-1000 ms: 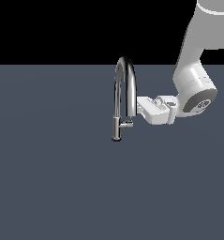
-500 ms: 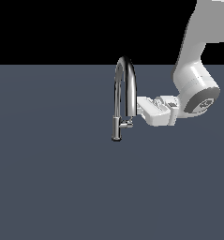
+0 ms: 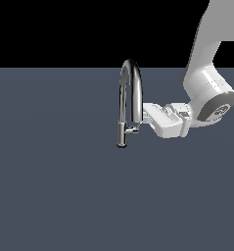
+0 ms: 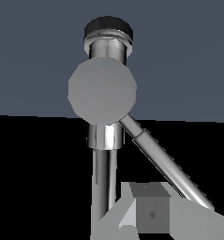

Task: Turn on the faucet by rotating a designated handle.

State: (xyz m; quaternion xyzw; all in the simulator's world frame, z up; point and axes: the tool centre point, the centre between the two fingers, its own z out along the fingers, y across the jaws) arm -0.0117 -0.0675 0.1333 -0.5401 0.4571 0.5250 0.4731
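The faucet (image 3: 130, 83) is a chrome gooseneck with a tall arched spout, standing on the dark grey floor. Its handle (image 3: 133, 130) is a short chrome stub sticking out of the base toward the exterior view's right. My gripper (image 3: 146, 112) comes in from the right, level with the lower spout and just above the handle, with its tips hidden behind the spout's near leg. The fingers look pressed together and hold nothing. In the wrist view the handle's round grey end (image 4: 102, 91) faces the camera in front of the faucet's cylindrical base (image 4: 107, 42). My fingertips (image 4: 148, 213) sit close below it.
The white arm (image 3: 206, 93) reaches in from the exterior view's upper right. The dark grey floor (image 3: 64, 196) spreads around the faucet. A chrome tube (image 4: 160, 159) runs diagonally from behind the handle's end toward my fingers in the wrist view.
The arm's wrist joint has shifted slightly to the exterior view's right. The hand has stayed near the spout, dropping very slightly. The handle shows little visible movement.
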